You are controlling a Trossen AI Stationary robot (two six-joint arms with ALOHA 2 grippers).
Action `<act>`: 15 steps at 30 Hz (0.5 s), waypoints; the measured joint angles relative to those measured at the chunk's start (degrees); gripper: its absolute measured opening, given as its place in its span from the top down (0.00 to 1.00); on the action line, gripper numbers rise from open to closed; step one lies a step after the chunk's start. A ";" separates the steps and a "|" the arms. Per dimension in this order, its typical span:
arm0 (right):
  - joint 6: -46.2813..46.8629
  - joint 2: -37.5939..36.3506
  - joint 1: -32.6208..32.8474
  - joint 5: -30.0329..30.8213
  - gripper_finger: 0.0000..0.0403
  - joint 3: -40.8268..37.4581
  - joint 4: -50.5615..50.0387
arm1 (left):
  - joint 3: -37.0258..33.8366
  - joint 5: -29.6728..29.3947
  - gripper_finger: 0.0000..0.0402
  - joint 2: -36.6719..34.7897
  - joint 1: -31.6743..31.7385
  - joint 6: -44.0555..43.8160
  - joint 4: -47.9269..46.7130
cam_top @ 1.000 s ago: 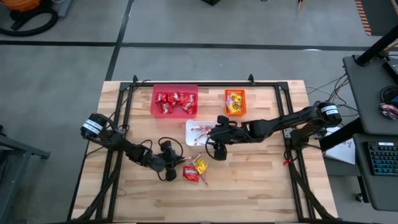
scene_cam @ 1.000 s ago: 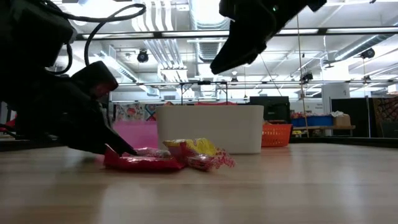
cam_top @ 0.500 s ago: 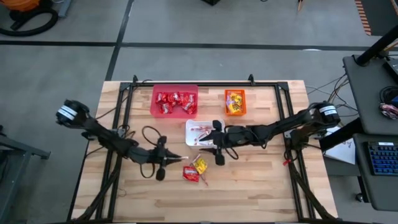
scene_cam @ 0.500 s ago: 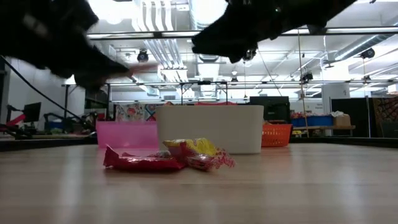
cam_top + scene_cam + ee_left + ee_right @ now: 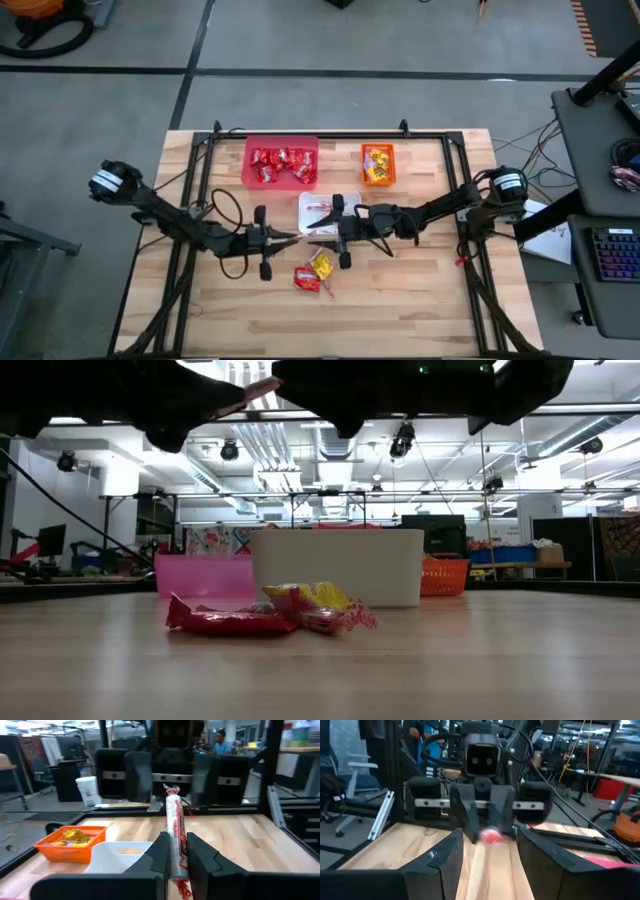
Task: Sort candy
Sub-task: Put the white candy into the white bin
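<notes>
While clamped, left tool (image 5: 175, 851) half hides stick (image 5: 175, 820)

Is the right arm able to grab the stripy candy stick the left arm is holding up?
Probably yes. The right tool is open and faces the candy stick held in the left tool, with nothing between them above the table.

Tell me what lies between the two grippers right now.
In the left wrist view, the left gripper holds a red-and-white candy stick pointing at the open right gripper. The high view shows only that stick in the gap.
</notes>
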 joint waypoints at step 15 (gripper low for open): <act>-0.29 0.10 -0.02 -0.07 0.73 0.66 0.19 | 6.55 -0.13 0.96 5.50 1.92 5.04 0.69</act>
